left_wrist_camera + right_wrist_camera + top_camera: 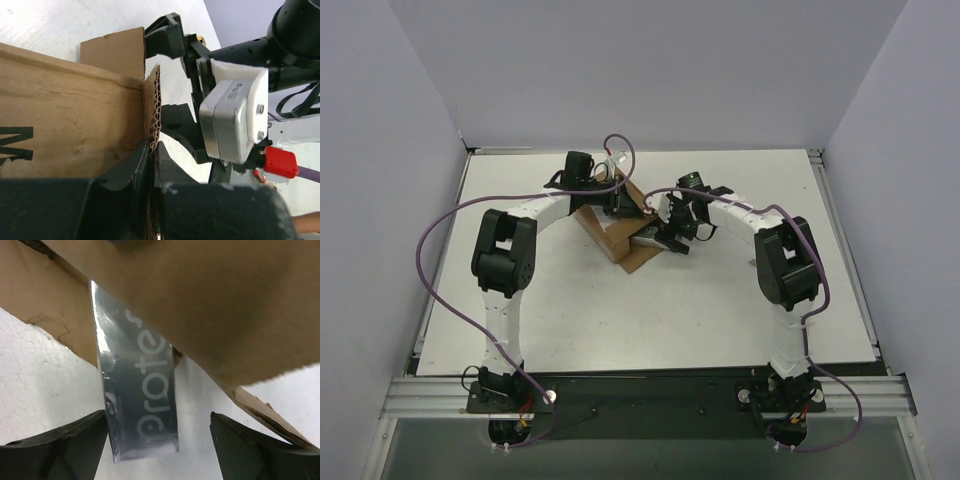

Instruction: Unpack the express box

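The express box [611,234], a brown corrugated carton, lies tipped at the table's middle with its open flaps towards the right arm. My left gripper [622,203] is shut on the box's corrugated wall edge [153,131]; the black fingers [127,167] pinch it from both sides. My right gripper [670,241] is open at the box's mouth. In the right wrist view a silvery-grey packet [139,396] with pale lettering sticks out from under the cardboard flap [210,305] onto the table, between the open fingertips [65,440], close to the left one and touching neither.
The right arm's wrist and its grey motor housing [232,122] sit close beside the box's edge in the left wrist view. The white table [620,320] is ringed by grey walls. Purple cables [440,240] loop off both arms.
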`<action>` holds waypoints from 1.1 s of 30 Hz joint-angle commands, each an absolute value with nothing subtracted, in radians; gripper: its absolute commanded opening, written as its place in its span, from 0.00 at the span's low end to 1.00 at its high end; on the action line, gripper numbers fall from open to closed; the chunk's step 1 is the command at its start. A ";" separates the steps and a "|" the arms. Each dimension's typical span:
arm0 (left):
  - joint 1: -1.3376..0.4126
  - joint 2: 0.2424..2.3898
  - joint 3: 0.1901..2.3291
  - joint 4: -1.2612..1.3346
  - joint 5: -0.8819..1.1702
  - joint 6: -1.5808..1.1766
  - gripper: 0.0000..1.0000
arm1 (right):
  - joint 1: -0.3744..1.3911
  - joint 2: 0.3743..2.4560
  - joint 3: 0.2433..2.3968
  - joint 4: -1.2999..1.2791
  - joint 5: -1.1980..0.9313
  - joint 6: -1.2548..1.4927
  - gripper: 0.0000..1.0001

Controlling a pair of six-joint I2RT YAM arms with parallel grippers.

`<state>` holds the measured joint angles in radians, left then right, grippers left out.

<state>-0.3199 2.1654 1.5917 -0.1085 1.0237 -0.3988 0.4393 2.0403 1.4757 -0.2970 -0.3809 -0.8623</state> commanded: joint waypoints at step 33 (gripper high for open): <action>-0.327 2.160 1.575 -0.250 1.012 -0.325 0.00 | 0.149 1.494 1.114 -0.687 -0.322 -0.764 0.71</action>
<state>-0.3161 2.1872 1.6058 -0.1394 1.0882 -0.4088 0.1364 1.4971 1.0863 -0.6643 -0.3191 -0.8642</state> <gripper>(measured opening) 0.149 0.626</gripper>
